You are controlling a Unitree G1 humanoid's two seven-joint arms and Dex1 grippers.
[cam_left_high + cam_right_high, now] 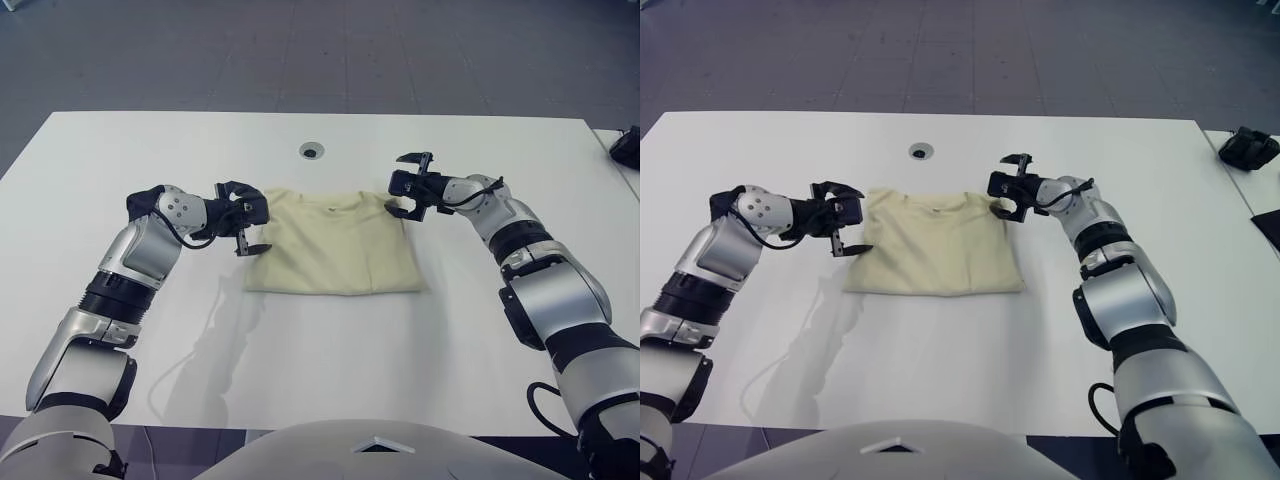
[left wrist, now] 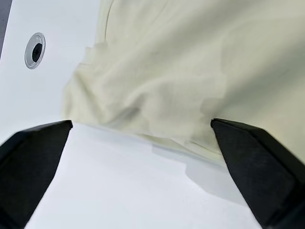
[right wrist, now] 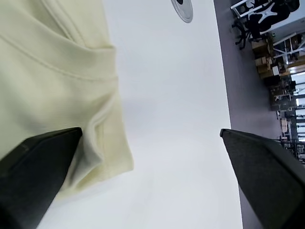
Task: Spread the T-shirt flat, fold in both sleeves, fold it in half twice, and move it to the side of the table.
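The T-shirt (image 1: 335, 250) lies as a pale yellow rectangle between the 2 claws, collar on its far edge. How many layers it has is hard to make out; the left wrist view shows rumpled, stacked folds at the corner in front of that claw. The lower finger of the right claw (image 1: 398, 186) overlaps the shirt's far right corner, and whether it touches the cloth cannot be told.

The left claw (image 1: 256, 224) sits just beside the shirt's far left corner, its fingers (image 2: 33, 167) spread apart with nothing between them. That forearm angles inward, elbow bent. The right claw is also spread wide and holds nothing, wrist turned so 1 finger stands above the other, forearm reaching in toward the shirt.

The white table (image 1: 300, 340) has a round cable hole (image 1: 312, 151) beyond the 2 claws. Grey tiled floor (image 1: 300, 50) lies past it, and a dark object (image 1: 1247, 148) rests on a neighbouring surface, well out past the right claw.
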